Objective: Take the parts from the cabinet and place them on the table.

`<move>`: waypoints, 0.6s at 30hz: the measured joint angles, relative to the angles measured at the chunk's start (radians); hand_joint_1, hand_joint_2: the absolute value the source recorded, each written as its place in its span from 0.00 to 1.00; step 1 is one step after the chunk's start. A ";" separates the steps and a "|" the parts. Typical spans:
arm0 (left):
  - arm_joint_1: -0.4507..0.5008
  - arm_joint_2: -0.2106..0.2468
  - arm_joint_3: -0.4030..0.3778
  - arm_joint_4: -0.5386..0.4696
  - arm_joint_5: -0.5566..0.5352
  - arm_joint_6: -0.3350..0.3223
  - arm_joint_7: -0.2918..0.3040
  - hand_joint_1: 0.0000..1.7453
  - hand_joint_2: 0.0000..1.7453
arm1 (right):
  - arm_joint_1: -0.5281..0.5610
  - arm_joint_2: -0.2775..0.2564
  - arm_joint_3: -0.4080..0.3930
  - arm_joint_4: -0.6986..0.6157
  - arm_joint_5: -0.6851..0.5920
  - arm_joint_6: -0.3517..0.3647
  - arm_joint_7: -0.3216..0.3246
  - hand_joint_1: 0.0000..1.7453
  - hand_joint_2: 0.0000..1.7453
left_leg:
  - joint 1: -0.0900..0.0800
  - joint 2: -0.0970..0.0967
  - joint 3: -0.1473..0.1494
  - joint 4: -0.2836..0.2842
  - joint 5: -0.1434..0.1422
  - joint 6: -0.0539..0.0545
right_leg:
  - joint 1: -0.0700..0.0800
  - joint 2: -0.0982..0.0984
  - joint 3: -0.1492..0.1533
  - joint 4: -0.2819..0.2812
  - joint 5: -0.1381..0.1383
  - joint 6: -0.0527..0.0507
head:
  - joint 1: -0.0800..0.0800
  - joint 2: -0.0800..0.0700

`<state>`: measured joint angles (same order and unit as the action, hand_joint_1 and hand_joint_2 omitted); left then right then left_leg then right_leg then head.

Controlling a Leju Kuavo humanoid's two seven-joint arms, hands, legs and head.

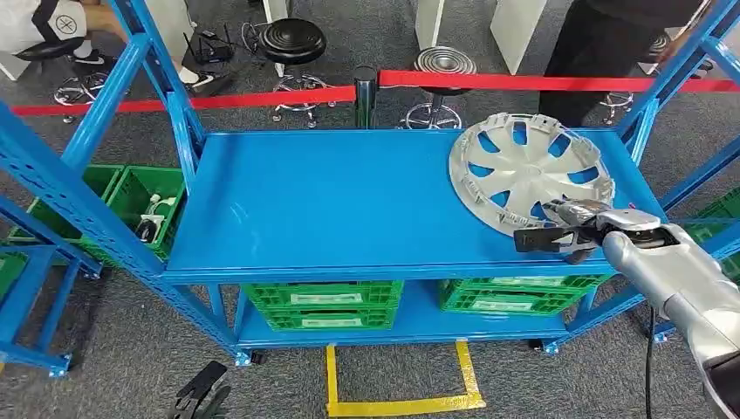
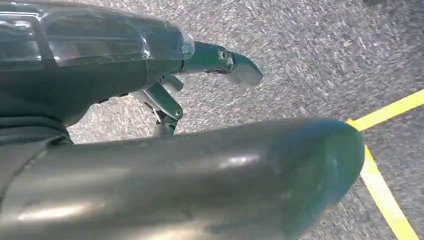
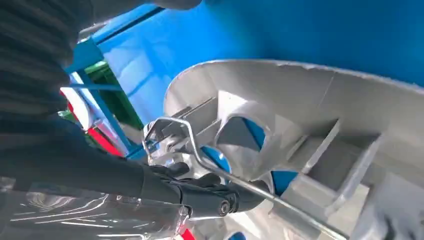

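Hubcap point(image 1: 530, 172) lies flat on blue shelf point(image 1: 349, 201), right end. I see right hand point(image 1: 572, 229) at its near rim, fingers point(image 3: 220, 197) hooked around wire ring. Left hand point(image 2: 200, 75) hangs over floor, fingers loosely apart, holding nothing.

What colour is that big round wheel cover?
Silver-grey; the wheel cover shows best in the head view.

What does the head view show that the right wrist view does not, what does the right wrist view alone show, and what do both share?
Head view alone: the whole hubcap lying on the blue shelf, green crates below, stools, a red barrier tape, yellow floor tape and the left hand hanging low.

Right wrist view alone: the hubcap's ribbed inner side up close and a wire ring against it.

Both: the right hand at the hubcap's near rim, over blue shelf.
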<state>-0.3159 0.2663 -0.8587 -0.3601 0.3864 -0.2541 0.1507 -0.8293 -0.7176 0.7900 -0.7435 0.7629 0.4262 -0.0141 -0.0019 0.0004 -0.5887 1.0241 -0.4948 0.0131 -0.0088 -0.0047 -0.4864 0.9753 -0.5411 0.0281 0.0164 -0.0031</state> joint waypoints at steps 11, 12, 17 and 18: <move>-0.002 -0.003 0.000 0.000 -0.002 0.000 0.005 0.00 0.00 | 0.031 -0.002 -0.027 -0.001 -0.080 0.032 -0.011 0.00 1.00 | 0.000 -0.002 0.001 0.000 0.000 0.000 | 0.000 -0.002 0.003 -0.001 -0.001 0.001 | 0.000 0.000; -0.002 -0.003 0.000 0.000 -0.003 0.000 0.006 0.00 0.00 | 0.033 -0.001 -0.027 -0.001 -0.084 0.034 -0.010 0.00 1.00 | 0.000 -0.002 0.001 0.000 0.000 0.000 | 0.000 -0.002 0.003 -0.001 -0.001 0.001 | 0.001 0.000; -0.002 -0.003 0.000 0.000 -0.007 0.001 0.005 0.00 0.00 | 0.038 0.000 -0.028 -0.003 -0.101 0.040 -0.008 1.00 1.00 | 0.000 -0.001 0.003 0.000 0.001 0.000 | 0.000 -0.002 0.005 -0.001 -0.001 0.001 | 0.001 0.000; -0.002 -0.004 0.000 0.000 -0.007 0.000 0.005 0.00 0.00 | 0.038 0.000 -0.029 -0.005 -0.103 0.043 -0.008 1.00 1.00 | 0.000 -0.001 0.004 0.000 0.001 0.000 | 0.000 -0.002 0.005 -0.001 -0.001 0.001 | 0.000 0.000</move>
<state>-0.3183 0.2625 -0.8583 -0.3597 0.3796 -0.2544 0.1560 -0.7916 -0.7176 0.7614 -0.7481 0.6599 0.4696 -0.0217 -0.0014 -0.0006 -0.5852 1.0240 -0.4943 0.0134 -0.0086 -0.0067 -0.4812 0.9739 -0.5417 0.0290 0.0168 -0.0030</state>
